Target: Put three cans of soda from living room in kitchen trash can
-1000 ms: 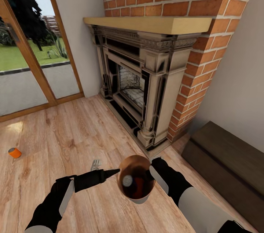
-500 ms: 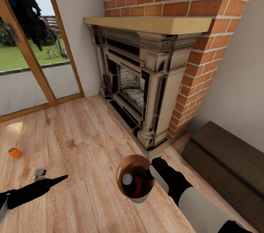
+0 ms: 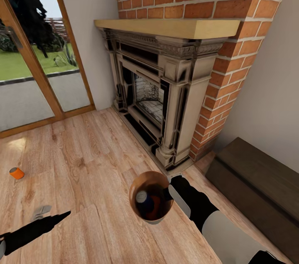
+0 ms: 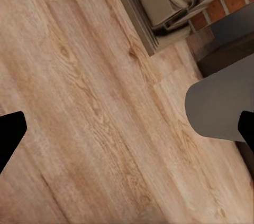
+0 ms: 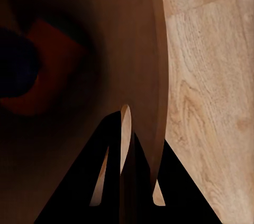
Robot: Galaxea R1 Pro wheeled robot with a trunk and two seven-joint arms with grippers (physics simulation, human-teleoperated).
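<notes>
The tash can (image 3: pixel 150 203) is a small tapered bucket, grey outside and shiny copper-brown inside, held low over the wooden floor (image 3: pixel 91 160) in the head view. The right gripper (image 3: pixel 168 194) is clenched on its rim at about 3 o'clock; in the right wrist view the dark fingers (image 5: pixel 108 182) pinch the copper wall (image 5: pixel 143 65), one on each side of it. Inside lie a blue can (image 3: pixel 143 200) with a silver top and an orange can (image 3: pixel 155 207) just beside it, touching the bucket's wall. The third can of soda (image 3: pixel 16 173), orange, stands upright on the floor well apart, out at 9 o'clock from the bucket, near the wood-framed glass doors (image 3: pixel 37 68).

The left gripper (image 3: pixel 58 217) hangs low at 8 o'clock, its black tip pointing toward the bucket; the left wrist view shows its two fingertips (image 4: pixel 10 134) far apart with nothing between them, so it is released. The brick fireplace (image 3: pixel 166 89) with its pale surround stands at 12 o'clock, and a dark low bench (image 3: pixel 257 181) sits at 3 o'clock. Bare floor lies between the left gripper and the loose can.

Compared with half a second ago, the left arm has sunk a little lower and the bucket has shifted slightly
</notes>
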